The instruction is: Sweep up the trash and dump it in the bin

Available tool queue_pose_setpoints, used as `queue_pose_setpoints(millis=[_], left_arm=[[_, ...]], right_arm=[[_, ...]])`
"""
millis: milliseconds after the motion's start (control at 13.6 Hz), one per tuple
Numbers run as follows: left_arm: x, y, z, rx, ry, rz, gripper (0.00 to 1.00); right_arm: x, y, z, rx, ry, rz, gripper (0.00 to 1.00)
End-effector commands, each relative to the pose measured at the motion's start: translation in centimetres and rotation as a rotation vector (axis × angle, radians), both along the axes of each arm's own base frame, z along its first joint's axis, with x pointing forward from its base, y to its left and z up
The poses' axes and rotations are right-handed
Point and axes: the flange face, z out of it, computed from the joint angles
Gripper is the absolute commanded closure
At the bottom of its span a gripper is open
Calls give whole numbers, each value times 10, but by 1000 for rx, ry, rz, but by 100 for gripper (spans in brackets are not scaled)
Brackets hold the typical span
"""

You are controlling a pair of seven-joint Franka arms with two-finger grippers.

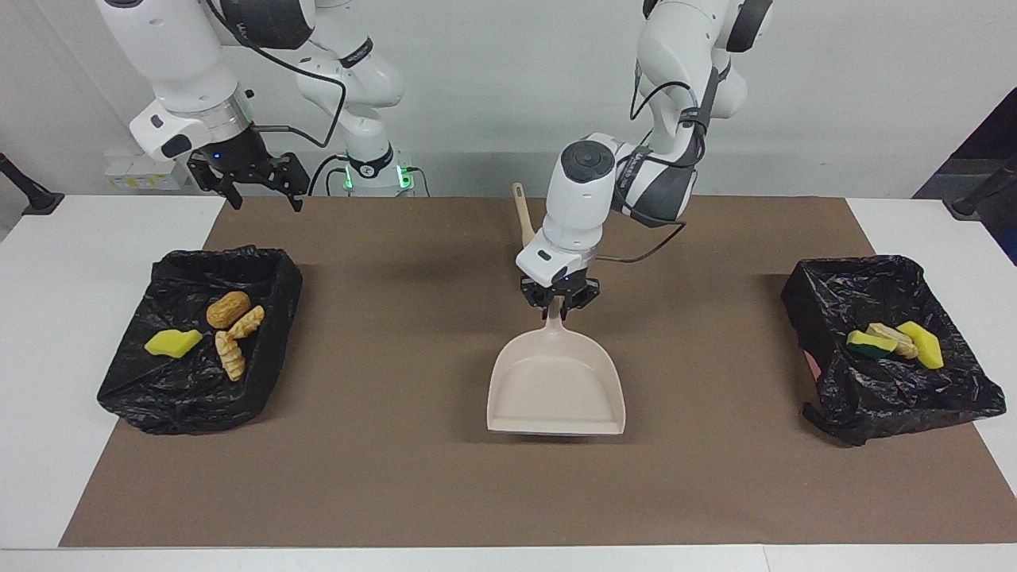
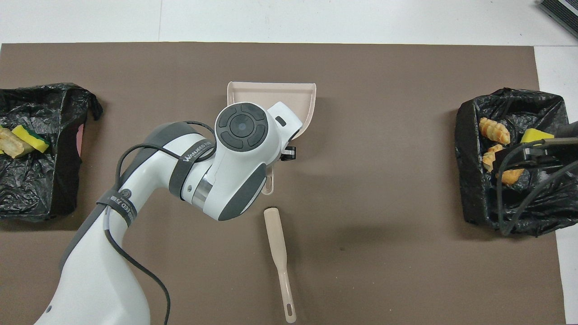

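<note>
Left end effector (image 1: 558,299): clamped on dustpan (image 1: 556,386) handle, mid-desk, open mat all round.
Right end effector (image 1: 256,179): fingers spread, empty, over mat edge.
Trash (image 1: 213,330): in both bins; brush (image 2: 279,257) bristles hidden overhead.

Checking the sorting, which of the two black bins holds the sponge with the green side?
The black bin at the left arm's end; its green-backed sponge lies beside a plain yellow one. The other bin holds a plain yellow sponge.

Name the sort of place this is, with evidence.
Probably a robotics lab: two Franka arms bolted at a white table, a brown mat, and staged trash in bag-lined bins.
</note>
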Motion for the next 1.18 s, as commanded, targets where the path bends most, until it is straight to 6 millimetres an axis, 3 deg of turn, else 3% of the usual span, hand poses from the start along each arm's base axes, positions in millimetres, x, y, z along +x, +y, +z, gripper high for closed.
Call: queue_pose_setpoints(millis=[0, 147, 516, 590, 664, 811, 958, 1106], left_arm=[[-6, -14, -28, -4, 13, -7, 100], [-11, -20, -40, 1, 27, -11, 100], [-15, -26, -49, -13, 34, 59, 100], [-12, -25, -47, -18, 26, 63, 78], [-10, -25, -45, -21, 20, 64, 4], [-5, -14, -35, -16, 18, 71, 0], [6, 10, -16, -6, 21, 104, 0], [19, 48, 8, 15, 27, 129, 0]], right_arm=[[-4, -1, 0, 15, 2, -23, 0], [-4, -1, 0, 15, 2, -23, 0], [-4, 0, 1, 15, 1, -22, 0], [-4, 0, 0, 15, 2, -22, 0], [-4, 0, 1, 15, 1, -22, 0], [-4, -1, 0, 15, 2, -23, 0], [-4, 0, 1, 15, 1, -22, 0], [-4, -1, 1, 15, 1, -23, 0]])
